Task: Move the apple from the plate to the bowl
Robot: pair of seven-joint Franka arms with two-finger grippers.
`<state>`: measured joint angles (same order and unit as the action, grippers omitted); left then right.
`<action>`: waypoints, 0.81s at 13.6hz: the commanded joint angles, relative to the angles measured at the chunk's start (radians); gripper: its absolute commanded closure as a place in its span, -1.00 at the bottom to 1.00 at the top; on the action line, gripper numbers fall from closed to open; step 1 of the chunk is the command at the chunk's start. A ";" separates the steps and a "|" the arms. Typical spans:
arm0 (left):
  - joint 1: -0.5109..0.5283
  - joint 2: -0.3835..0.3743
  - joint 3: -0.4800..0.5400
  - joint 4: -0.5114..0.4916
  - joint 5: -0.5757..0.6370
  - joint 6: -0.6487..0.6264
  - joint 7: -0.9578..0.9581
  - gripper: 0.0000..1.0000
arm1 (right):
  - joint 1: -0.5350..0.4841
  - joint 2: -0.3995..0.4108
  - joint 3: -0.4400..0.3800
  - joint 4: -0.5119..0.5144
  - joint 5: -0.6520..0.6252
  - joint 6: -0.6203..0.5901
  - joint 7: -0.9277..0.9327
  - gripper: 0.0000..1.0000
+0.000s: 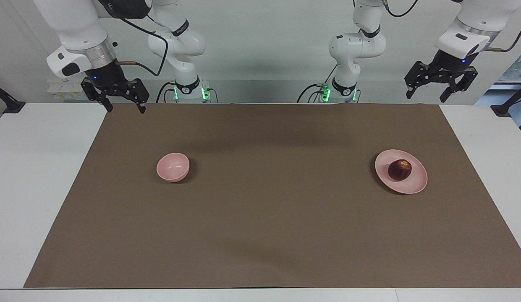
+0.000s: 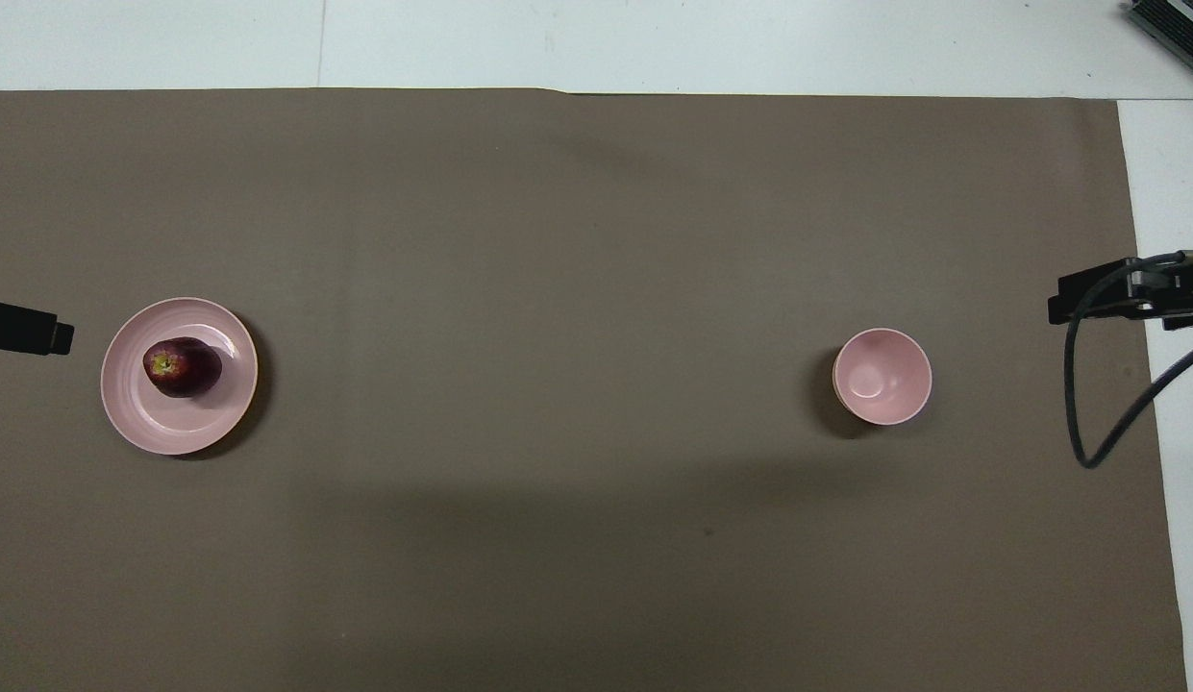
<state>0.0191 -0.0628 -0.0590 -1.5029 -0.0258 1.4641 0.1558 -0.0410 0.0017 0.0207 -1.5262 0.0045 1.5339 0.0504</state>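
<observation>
A dark red apple [image 1: 399,169] [image 2: 181,366] with a yellowish patch lies on the flat pink plate [image 1: 412,187] [image 2: 173,434] toward the left arm's end of the table. The small deep pink bowl [image 1: 173,167] [image 2: 882,377] stands empty toward the right arm's end. My left gripper [image 1: 426,96] hangs open and empty in the air high over the table's left side, well apart from the plate. My right gripper [image 1: 126,109] also hangs open and empty, high over the mat's right side, apart from the bowl.
A brown mat [image 1: 264,209] covers most of the white table [image 1: 29,167]. A black cable [image 2: 1096,423] loops down from the right arm past the mat's edge near the bowl.
</observation>
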 commanded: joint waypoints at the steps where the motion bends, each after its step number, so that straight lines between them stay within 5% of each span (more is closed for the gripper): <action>1: 0.002 -0.015 0.004 -0.005 -0.008 -0.037 -0.002 -1.00 | -0.005 -0.015 0.004 -0.018 0.000 0.006 0.011 -1.00; 11: 0.004 -0.015 0.005 -0.005 -0.008 -0.042 -0.004 -1.00 | -0.005 -0.014 0.004 -0.018 0.000 0.005 0.011 -1.00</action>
<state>0.0193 -0.0652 -0.0539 -1.5029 -0.0258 1.4369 0.1558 -0.0410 0.0017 0.0207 -1.5262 0.0045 1.5339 0.0504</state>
